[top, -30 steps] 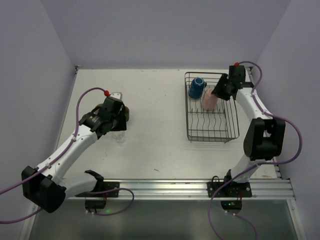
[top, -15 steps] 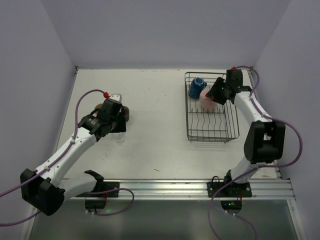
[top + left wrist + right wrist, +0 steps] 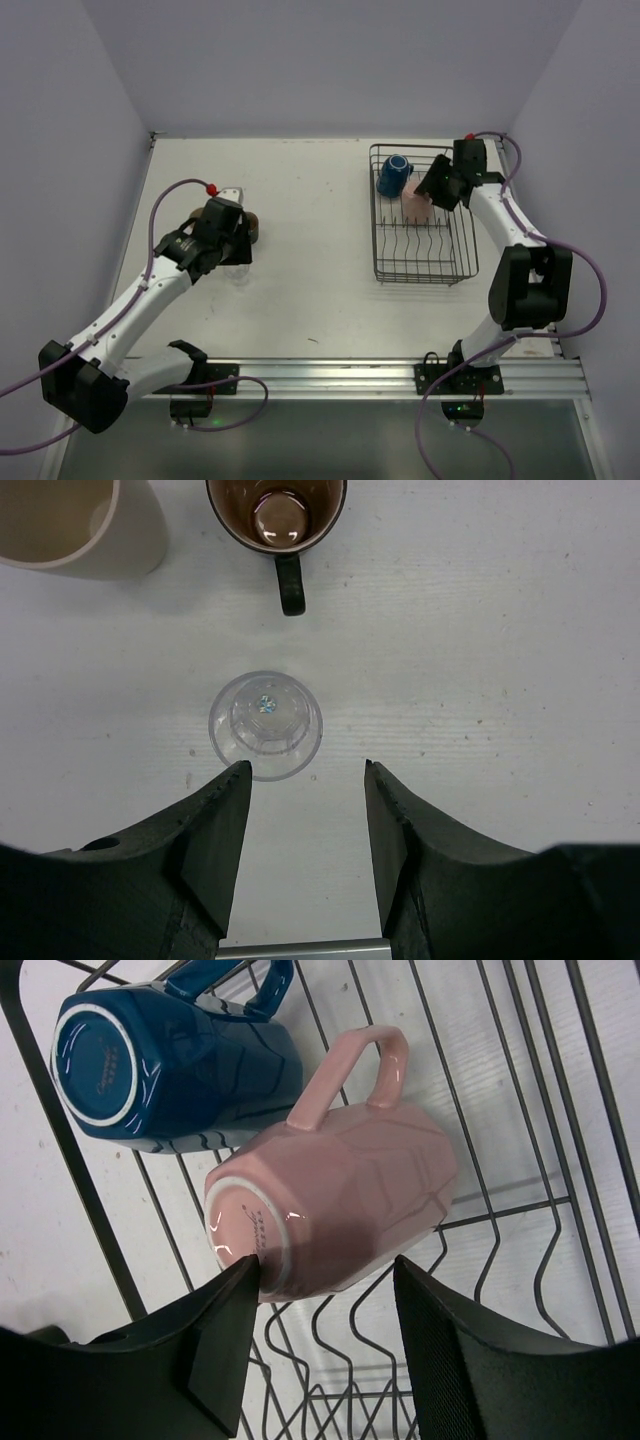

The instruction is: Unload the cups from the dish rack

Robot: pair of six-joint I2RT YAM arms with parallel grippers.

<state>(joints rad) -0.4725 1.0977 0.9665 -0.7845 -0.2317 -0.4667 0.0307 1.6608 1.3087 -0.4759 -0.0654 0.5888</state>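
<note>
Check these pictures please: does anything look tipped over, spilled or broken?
Only the two cups in the rack look odd: the pink cup and the blue mug lie on their sides, bases toward the right wrist camera. The glass, brown mug and beige mug stand on the table. I see no spill or crack.

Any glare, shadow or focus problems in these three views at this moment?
Top external: even, soft light, no glare, only faint shadows. Left wrist: sharp; the clear glass has a small glint at its centre, the dark brown mug a reflection on its inside bottom. Right wrist: the pink cup is sharp, shadowed on its lower side near the base.
</note>
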